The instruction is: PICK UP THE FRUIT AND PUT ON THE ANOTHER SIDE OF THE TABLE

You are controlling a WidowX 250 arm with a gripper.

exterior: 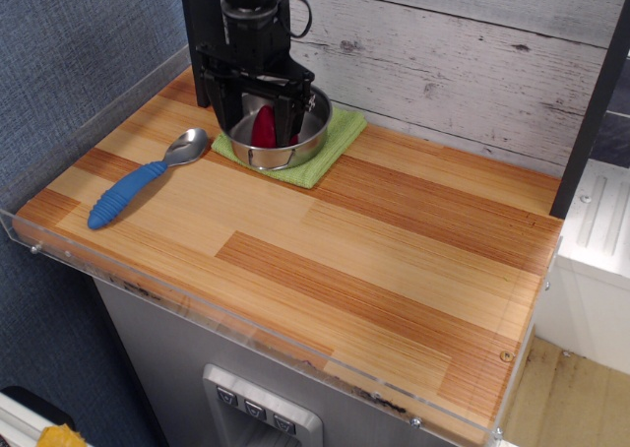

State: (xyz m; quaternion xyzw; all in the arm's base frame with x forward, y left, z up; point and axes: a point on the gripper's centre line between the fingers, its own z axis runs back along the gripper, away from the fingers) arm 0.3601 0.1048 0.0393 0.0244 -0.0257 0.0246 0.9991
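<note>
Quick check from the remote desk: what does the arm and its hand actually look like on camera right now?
The hand is matte black, with a blocky crossbar and two flat, straight fingers hanging from it. Above it sits a dark cylindrical wrist with a black cable looping along its right side. No markings or labels are legible.

Red fruit (264, 129) in steel bowl (295, 152)

High oblique view (front corner), table (394, 260)

No readable text, no labels, no brands, no numbers on anything in view
</note>
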